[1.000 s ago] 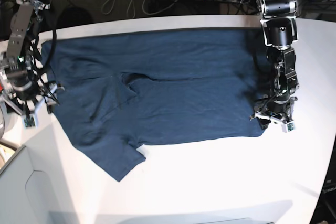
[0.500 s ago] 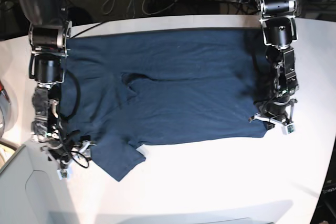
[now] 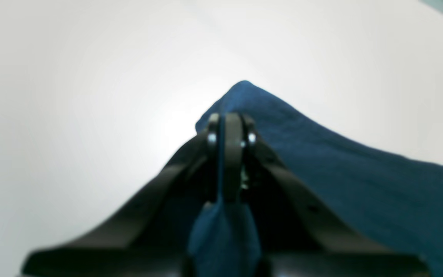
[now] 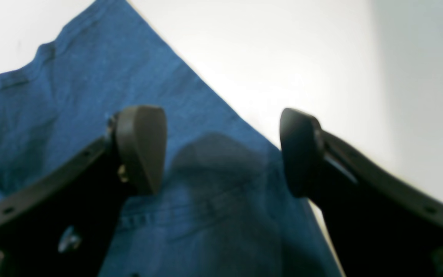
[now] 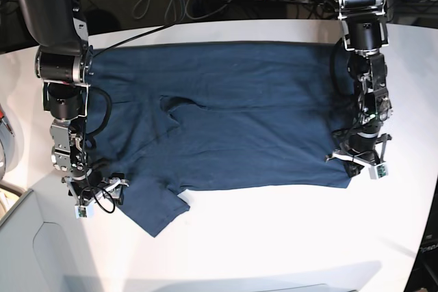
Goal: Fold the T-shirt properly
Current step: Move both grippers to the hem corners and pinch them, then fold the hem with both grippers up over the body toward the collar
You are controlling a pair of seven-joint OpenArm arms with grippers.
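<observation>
I count one T-shirt (image 5: 233, 114) on one table (image 5: 274, 237); left gripper (image 3: 229, 132) clamped on its hem corner, right gripper (image 4: 221, 150) spread apart over a sleeve.

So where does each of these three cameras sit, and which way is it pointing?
Base: high above, looking down on the white table, the dark navy-blue cotton T-shirt and both arms.
Left wrist: on the left arm, looking along the left gripper, shut on a shirt corner.
Right wrist: on the right arm, looking past the right gripper, open over a sleeve.
Shared: all three show the shirt and the table.
</observation>
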